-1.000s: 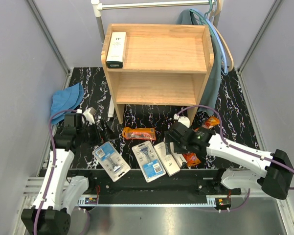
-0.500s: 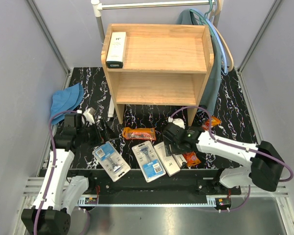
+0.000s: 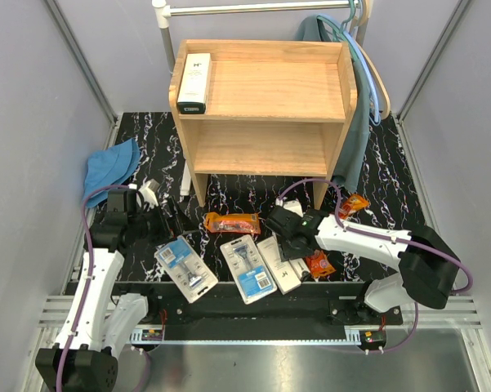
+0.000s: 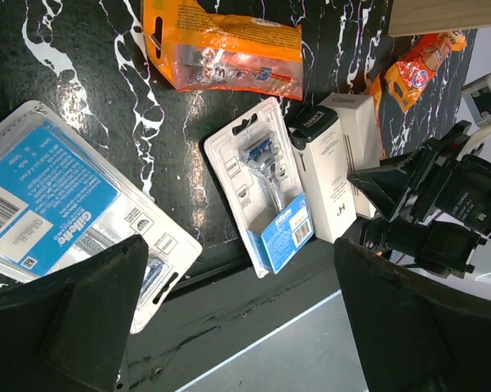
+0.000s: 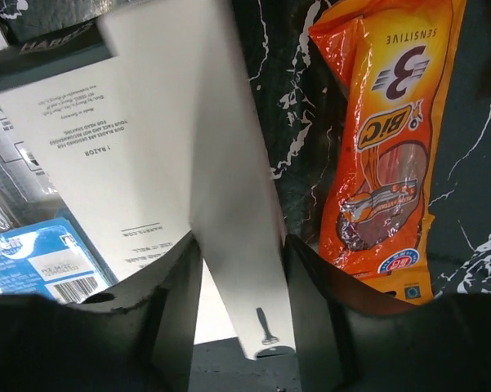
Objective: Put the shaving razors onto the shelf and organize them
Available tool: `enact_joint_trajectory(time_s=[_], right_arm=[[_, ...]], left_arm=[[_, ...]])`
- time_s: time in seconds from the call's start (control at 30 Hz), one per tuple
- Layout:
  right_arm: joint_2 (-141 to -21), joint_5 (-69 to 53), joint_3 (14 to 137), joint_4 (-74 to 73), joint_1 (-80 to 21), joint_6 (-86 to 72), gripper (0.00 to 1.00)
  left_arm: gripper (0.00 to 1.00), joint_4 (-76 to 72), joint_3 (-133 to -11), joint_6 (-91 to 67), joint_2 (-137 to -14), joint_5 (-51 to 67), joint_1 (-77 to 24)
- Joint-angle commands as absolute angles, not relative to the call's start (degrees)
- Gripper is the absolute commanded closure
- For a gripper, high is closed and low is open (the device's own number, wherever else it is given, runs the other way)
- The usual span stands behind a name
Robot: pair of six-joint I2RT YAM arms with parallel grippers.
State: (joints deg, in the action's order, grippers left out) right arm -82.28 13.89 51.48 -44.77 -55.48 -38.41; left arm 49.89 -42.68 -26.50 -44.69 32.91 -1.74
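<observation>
The right tool (image 5: 243, 282) straddles a white box (image 5: 139, 139) on the counter (image 3: 392, 175), seemingly closing on its sides, with an orange pouch (image 5: 392, 163) just beside it. The left tool (image 4: 241, 314) hangs spread. The box is still being gripped; next it needs a firm lift toward the shelf (image 3: 341, 98) ahead.

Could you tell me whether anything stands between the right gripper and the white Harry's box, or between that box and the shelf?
Nothing visible does. The right gripper straddles the white Harry's box. Toward the wooden shelf, only flat orange pouches and a small white item lie on the tabletop, and both tiers have bare space.
</observation>
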Motion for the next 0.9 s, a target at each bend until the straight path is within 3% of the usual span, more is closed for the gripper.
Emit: enact_joint_trajectory(time_s=[0.0, 0.1, 0.63, 0.87], right_arm=[[-80.69, 14.41, 53.00, -44.91, -55.20, -38.67, 0.57], [-80.42, 14.50, 52.82, -44.91, -55.11, -38.67, 0.64], [-73.92, 16.96, 55.89, -47.90, -55.11, -40.08, 0.69], [-67.25, 10.58, 58.45, -47.12, -55.11, -40.08, 0.71]], left_arm=[[0.01, 47.90, -43.95, -26.89, -43.68, 35.33, -1.58], [0.01, 47.90, -43.95, -26.81, -43.59, 35.59, -1.58], [0.01, 47.90, -45.09, -25.93, -42.45, 38.14, -1.58], [0.01, 46.50, -45.00, -25.14, -41.31, 41.39, -1.58]])
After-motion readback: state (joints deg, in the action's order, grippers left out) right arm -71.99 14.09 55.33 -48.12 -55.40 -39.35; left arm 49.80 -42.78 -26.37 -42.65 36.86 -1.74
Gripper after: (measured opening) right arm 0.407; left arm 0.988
